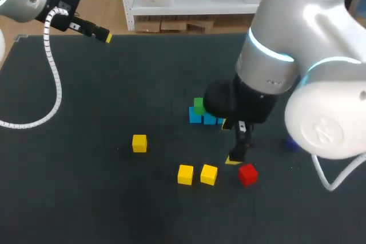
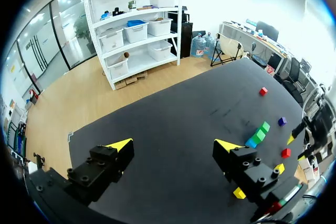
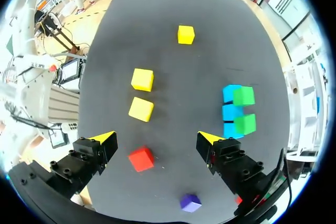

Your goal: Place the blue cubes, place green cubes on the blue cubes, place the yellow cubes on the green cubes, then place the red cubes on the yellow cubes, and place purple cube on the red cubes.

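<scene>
- The blue cubes (image 3: 229,112) are seen laid in a short row on the table (image 1: 86,198), and two green cubes (image 3: 243,96) are seated on top of them, so the first two layers are judged to be largely done.
- The yellow layer is taken to be the step in hand: two yellow cubes (image 3: 142,79) lie side by side on the bare cloth, well apart from the stack, and a third yellow cube (image 3: 185,34) lies farther off.
- The right gripper (image 3: 156,139) is held low over the table with its jaws released and nothing in them. The red cube (image 3: 141,158) lies to one side of the gap between its fingers, with the yellow pair just ahead.
- The next move is judged to call for a shift forward onto a yellow cube, not the red one, followed by a square closing on two faces.
- The purple cube (image 3: 190,202) lies just beside the right gripper and is needed last.
- The left gripper (image 2: 173,145) is parked high at the far corner, jaws released and empty.
- No brand, label or writing can be read on the cubes or the table.
</scene>
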Robot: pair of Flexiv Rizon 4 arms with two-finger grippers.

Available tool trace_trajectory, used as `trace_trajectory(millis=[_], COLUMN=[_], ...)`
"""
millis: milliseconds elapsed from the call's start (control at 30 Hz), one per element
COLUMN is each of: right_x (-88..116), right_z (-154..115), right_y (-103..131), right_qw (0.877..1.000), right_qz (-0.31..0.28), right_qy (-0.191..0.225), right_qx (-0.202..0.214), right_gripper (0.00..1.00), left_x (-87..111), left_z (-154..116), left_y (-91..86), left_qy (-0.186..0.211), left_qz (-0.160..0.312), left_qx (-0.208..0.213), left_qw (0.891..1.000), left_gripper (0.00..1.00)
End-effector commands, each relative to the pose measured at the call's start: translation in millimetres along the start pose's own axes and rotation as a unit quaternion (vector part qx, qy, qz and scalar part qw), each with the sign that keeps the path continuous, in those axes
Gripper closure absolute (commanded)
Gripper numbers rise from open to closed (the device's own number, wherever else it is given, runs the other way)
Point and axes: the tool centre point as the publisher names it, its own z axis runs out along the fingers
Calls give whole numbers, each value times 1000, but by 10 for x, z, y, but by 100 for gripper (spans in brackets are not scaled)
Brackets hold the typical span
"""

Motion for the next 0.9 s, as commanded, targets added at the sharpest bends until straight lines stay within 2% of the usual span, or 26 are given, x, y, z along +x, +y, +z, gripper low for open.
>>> trace_trajectory(millis=[33,433,900], right_x=[-112,-166,-274], right_z=[154,263,659], right_y=[22,95,51], right_qw=[1000,998,996], right_qz=[14,61,62], right_qy=[11,25,54], right_qx=[-4,-12,-44], right_gripper=[0,0,0], left_x=[4,4,4], left_z=[4,4,4], left_y=[8,8,8], left_qy=[-2,-2,-2], left_qz=[1,1,1], left_qx=[2,2,2], left_qw=[1000,1000,1000], left_gripper=[0,0,0])
